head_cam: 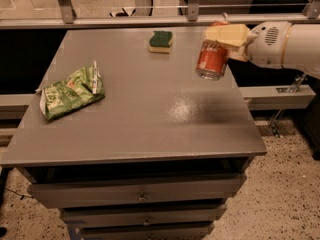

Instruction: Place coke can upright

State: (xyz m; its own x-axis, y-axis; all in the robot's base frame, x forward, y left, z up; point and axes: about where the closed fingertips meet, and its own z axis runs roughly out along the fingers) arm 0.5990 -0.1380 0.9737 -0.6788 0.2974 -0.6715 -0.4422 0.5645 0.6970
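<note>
The coke can [212,60] is red with a silver bottom rim. It hangs roughly upright, slightly tilted, a little above the right rear part of the grey table [140,119]. My gripper [222,35] comes in from the right on a white arm. Its cream-coloured fingers [227,34] are shut on the can's upper part, hiding the can's top.
A green chip bag [71,92] lies on the table's left side. A green and yellow sponge [161,40] sits near the table's far edge. Drawers are below the table's front edge. A metal rail runs behind the table.
</note>
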